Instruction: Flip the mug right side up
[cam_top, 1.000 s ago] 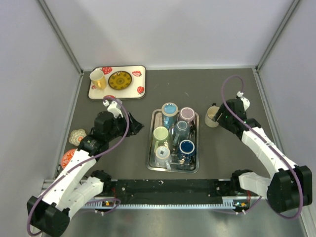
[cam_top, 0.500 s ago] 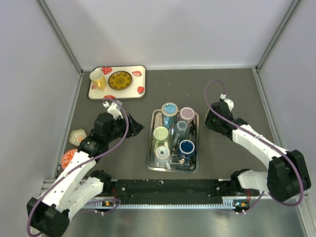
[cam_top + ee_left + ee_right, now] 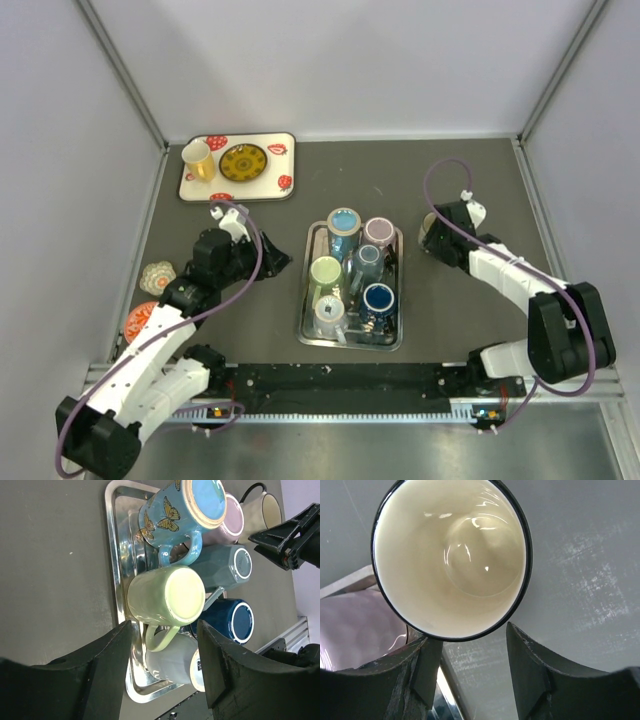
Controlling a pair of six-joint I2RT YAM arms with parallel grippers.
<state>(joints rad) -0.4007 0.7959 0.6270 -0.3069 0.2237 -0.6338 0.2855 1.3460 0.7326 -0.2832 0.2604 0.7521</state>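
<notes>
A cream mug with a dark rim stands mouth up on the table, just right of the metal tray; the top view shows only a sliver of the mug. My right gripper is open, its fingers just beside the rim, holding nothing. Several mugs lie bottom-up or on their sides in the tray, among them a green mug and a blue butterfly mug. My left gripper is open and empty, hovering left of the tray.
A strawberry-patterned tray with a yellow cup and a plate stands at the back left. Two small round items lie by the left wall. Walls close in on both sides.
My right gripper has come down beside the cream mug, now covering most of it in the top view. The left arm has not moved.
</notes>
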